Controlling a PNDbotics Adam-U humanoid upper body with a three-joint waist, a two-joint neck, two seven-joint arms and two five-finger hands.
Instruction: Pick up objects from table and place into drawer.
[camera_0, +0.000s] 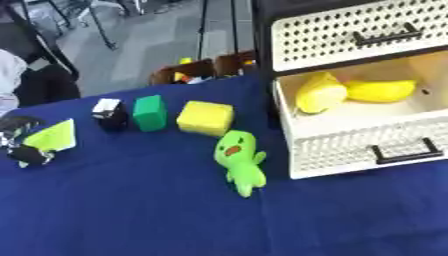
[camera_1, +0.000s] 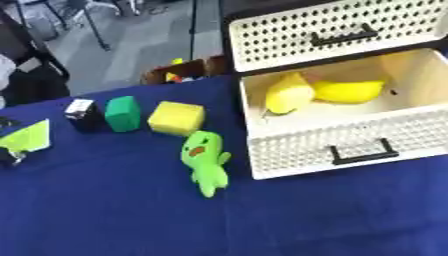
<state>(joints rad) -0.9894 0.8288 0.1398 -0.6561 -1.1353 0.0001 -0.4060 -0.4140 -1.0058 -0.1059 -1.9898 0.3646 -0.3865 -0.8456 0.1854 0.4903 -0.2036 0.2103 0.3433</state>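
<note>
Between picks: drawer (camera_0: 367, 120) open, two yellow items inside.
Left robot hand in view, state unknown; nearest candidate: green toy (camera_0: 240, 161).

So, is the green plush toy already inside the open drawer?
No, the green plush toy lies on the blue table, left of the open drawer, which holds only yellow things.

The robot hand (camera_0: 26, 140) is beside a card (camera_0: 54, 136) at the left of the desk (camera_0: 131, 215). To its right stand a small box (camera_0: 110, 114), a block (camera_0: 150, 113) and a sponge (camera_0: 206, 118) in a row. A plush toy (camera_0: 240, 161) lies before the sponge, and farther right is the open drawer (camera_0: 359, 132) with two fruits (camera_0: 350, 92) in it.
</note>
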